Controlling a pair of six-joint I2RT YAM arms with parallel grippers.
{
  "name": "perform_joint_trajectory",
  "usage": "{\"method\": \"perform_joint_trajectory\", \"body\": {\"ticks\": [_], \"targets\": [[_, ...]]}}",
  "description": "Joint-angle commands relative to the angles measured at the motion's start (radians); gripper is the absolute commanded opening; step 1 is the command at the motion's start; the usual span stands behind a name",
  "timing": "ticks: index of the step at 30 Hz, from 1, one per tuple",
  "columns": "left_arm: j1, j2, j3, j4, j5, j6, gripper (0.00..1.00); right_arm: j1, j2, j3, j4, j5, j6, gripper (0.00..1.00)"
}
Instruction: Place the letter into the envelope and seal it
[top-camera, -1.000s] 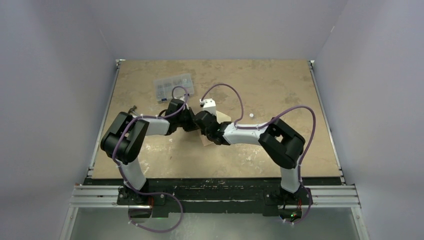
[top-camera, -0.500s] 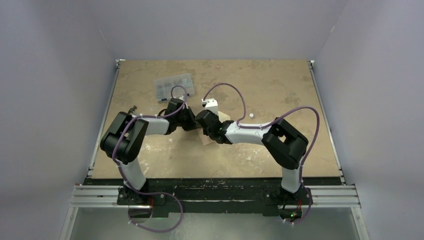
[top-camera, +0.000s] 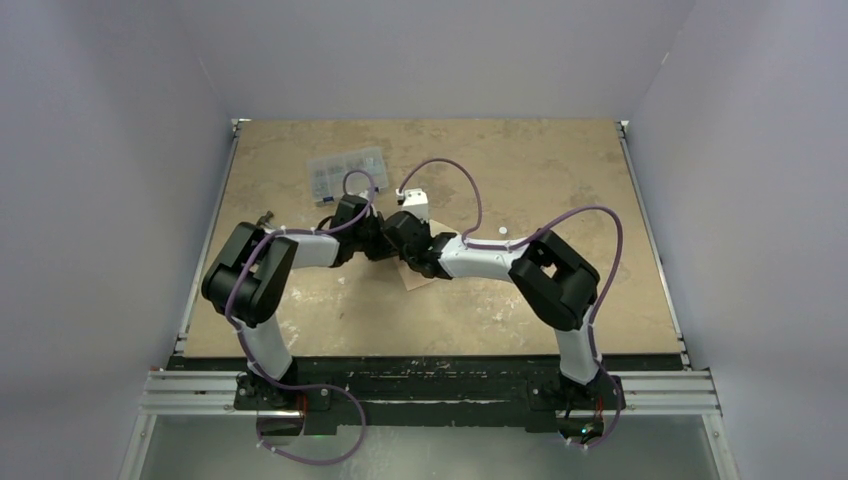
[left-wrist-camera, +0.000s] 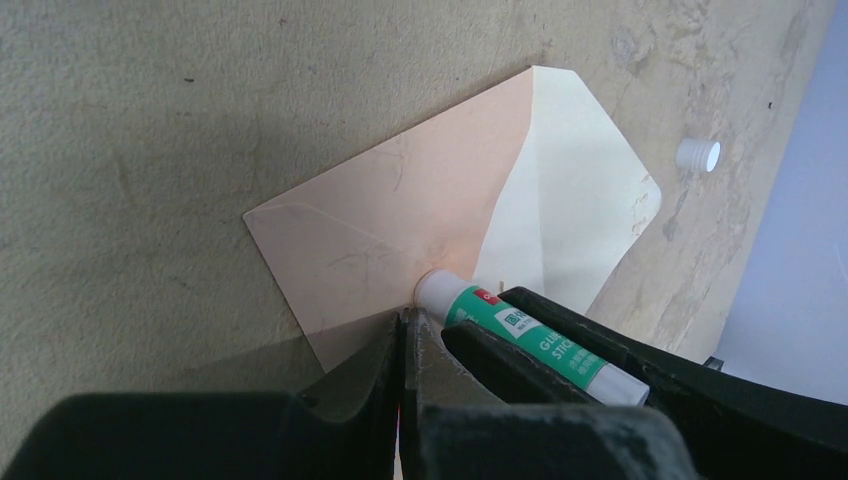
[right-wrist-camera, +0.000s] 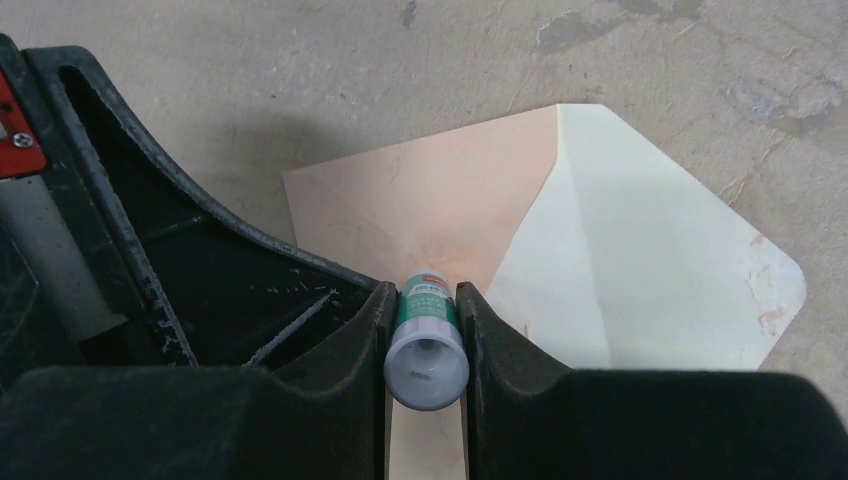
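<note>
The salmon-pink envelope (left-wrist-camera: 390, 225) lies flat on the table with its flap (left-wrist-camera: 575, 200) open and the cream inner face up. It also shows in the right wrist view as the envelope (right-wrist-camera: 420, 205), and under both wrists as the envelope (top-camera: 418, 279) from above. My right gripper (right-wrist-camera: 427, 300) is shut on a green and white glue stick (right-wrist-camera: 427, 335), whose tip touches the envelope by the flap fold. My left gripper (left-wrist-camera: 405, 322) is shut, with nothing between its fingers, and its tips rest on the envelope's pink body beside the glue stick (left-wrist-camera: 520, 335). The letter does not show in any view.
A small white cap (left-wrist-camera: 697, 155) lies on the table beyond the flap, right of the wrists as the cap (top-camera: 501, 231). A clear plastic box (top-camera: 347, 172) sits at the back left. A small dark object (top-camera: 265, 217) lies near the table's left edge.
My right arm has shifted slightly left. The left arm has held still.
</note>
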Motion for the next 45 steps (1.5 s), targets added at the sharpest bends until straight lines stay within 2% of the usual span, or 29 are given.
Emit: {"method": "perform_joint_trajectory", "body": {"ticks": [1, 4, 10, 17, 23, 29, 33, 37, 45], "targets": [[0.004, 0.056, 0.018, -0.104, -0.054, 0.040, 0.00, -0.019, 0.048, -0.004, -0.145, 0.041, 0.029, 0.00], [0.004, 0.051, 0.019, -0.105, -0.065, 0.036, 0.00, -0.019, -0.004, -0.036, -0.135, 0.012, 0.013, 0.00], [0.004, 0.048, 0.019, -0.100, -0.079, 0.022, 0.00, -0.007, -0.106, -0.124, -0.095, -0.167, -0.036, 0.00], [0.003, 0.049, 0.008, -0.092, -0.085, 0.012, 0.00, -0.006, -0.132, -0.152, -0.063, -0.248, -0.068, 0.00], [0.003, 0.051, 0.004, -0.091, -0.081, 0.013, 0.00, -0.005, -0.097, -0.112, -0.044, -0.200, -0.108, 0.00], [0.004, 0.043, 0.003, -0.097, -0.084, 0.021, 0.00, -0.015, -0.009, -0.057, -0.145, -0.093, -0.044, 0.00], [0.004, 0.048, 0.005, -0.097, -0.078, 0.026, 0.00, -0.026, 0.004, -0.047, -0.146, -0.071, -0.029, 0.00], [0.004, 0.048, 0.008, -0.101, -0.079, 0.027, 0.00, -0.022, -0.004, -0.054, -0.098, -0.082, -0.067, 0.00], [0.004, 0.054, 0.010, -0.098, -0.087, 0.016, 0.00, 0.068, -0.067, -0.149, 0.016, -0.181, -0.192, 0.00]]}}
